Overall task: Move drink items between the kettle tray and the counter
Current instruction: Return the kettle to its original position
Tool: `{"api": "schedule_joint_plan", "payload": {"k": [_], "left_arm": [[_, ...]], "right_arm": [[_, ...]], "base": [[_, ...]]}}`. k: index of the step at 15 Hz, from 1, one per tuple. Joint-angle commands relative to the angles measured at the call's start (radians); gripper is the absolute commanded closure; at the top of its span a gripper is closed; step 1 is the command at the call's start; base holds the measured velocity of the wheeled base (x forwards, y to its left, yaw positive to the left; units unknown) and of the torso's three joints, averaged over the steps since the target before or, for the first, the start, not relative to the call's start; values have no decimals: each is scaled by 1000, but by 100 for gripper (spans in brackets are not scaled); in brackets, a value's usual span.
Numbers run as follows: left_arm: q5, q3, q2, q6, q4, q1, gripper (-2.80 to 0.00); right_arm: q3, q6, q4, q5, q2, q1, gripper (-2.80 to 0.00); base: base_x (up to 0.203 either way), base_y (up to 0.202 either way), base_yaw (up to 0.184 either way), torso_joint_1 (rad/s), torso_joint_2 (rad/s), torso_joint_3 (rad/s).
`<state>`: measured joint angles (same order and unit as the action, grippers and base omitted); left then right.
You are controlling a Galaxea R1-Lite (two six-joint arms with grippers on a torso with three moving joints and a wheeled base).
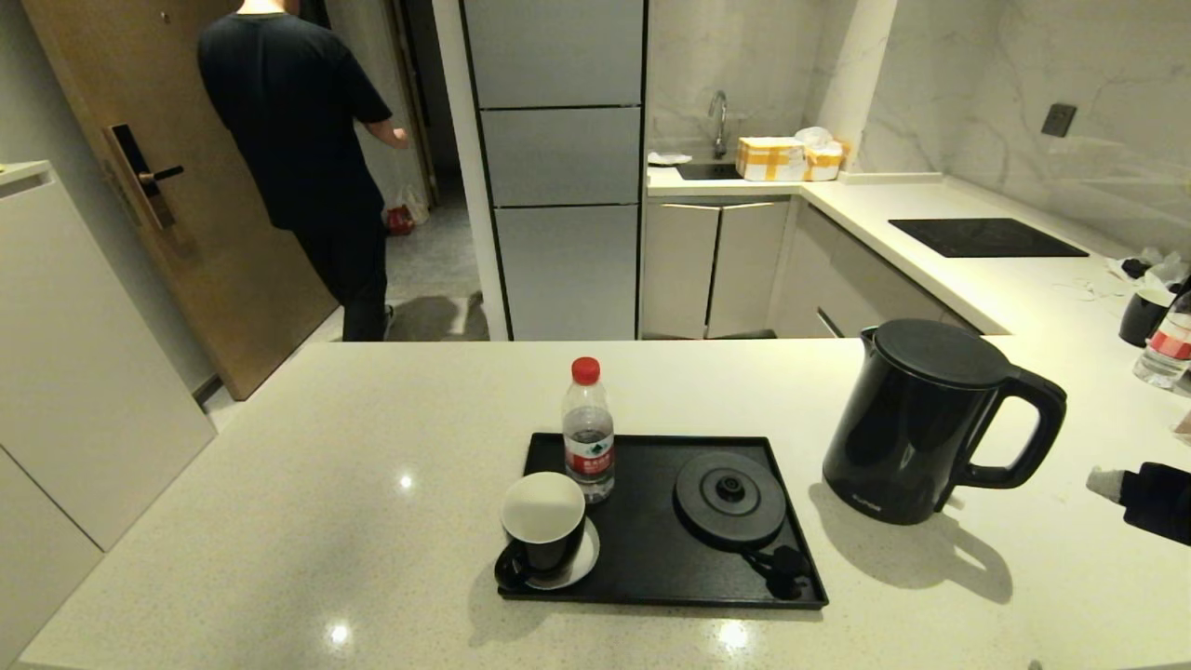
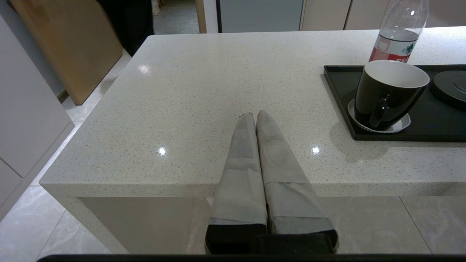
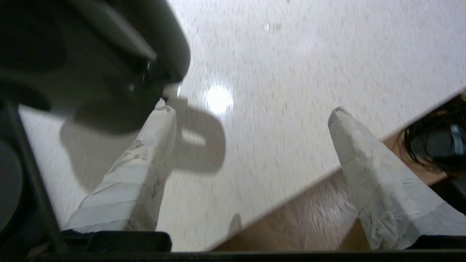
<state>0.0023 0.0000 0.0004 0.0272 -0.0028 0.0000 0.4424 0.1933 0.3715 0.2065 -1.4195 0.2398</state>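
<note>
Standing on the counter point(image 1: 279, 465) – kettle point(image 1: 916, 423); right pincer point(image 3: 247, 109) agape

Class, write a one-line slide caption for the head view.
Black kettle stands on the counter, right of the tray holding its empty base, a cup and a water bottle.
</note>
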Motion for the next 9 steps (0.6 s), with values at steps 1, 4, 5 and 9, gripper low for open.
{"api": "schedule_joint_plan", "payload": {"k": [1, 4, 5, 9], "left_arm": [[1, 0, -2, 0, 0, 0, 0], [1, 0, -1, 0, 0, 0, 0], [1, 0, -2, 0, 0, 0, 0], [1, 0, -2, 0, 0, 0, 0]], "right_arm": [[-33, -5, 166, -2, -152, 12, -280], [-48, -46, 365, -7, -302, -8, -280], [-42, -79, 419, -8, -348, -28, -280], [29, -112, 449, -4, -426, -79, -280]], "base": [[0, 0, 0, 0, 0, 0], [0, 0, 0, 0, 0, 0], [0, 0, 0, 0, 0, 0], [0, 0, 0, 0, 0, 0]]}}
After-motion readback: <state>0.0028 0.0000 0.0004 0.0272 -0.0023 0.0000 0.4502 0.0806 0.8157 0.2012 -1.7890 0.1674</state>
